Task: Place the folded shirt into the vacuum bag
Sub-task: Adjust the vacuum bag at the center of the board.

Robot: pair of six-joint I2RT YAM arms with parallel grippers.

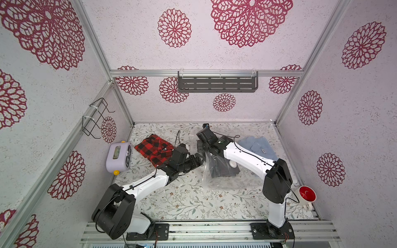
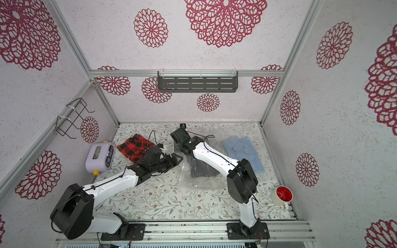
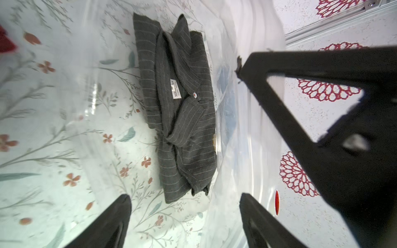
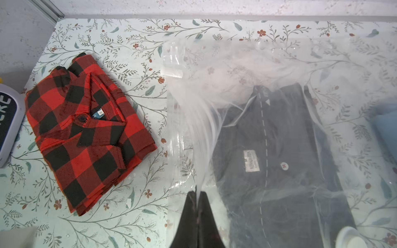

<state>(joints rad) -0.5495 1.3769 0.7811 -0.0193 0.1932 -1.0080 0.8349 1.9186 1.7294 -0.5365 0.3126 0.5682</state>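
It was a robot test cell dressed as a home: an aluminium frame (image 1: 93,43) held medallion-papered wall panels (image 1: 206,55), the left arm (image 1: 148,182) and right arm (image 1: 247,154) were bolted to a front rail (image 1: 210,231), a shelf hung on the back wall, and a mug (image 1: 306,194) and lavender gadget (image 1: 118,157) furnished the floral-covered tabletop (image 1: 193,199).

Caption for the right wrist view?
Right gripper shut on the vacuum bag film, dark shirt inside, plaid shirt outside.

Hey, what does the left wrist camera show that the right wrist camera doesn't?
Left wrist only: the left tool, open, and the red flower prints on the wall. Right wrist only: the whole red plaid shirt lying outside the bag, and the edge of the lilac clock. Both: the dark pinstriped shirt lying inside the clear vacuum bag, on the floral table.
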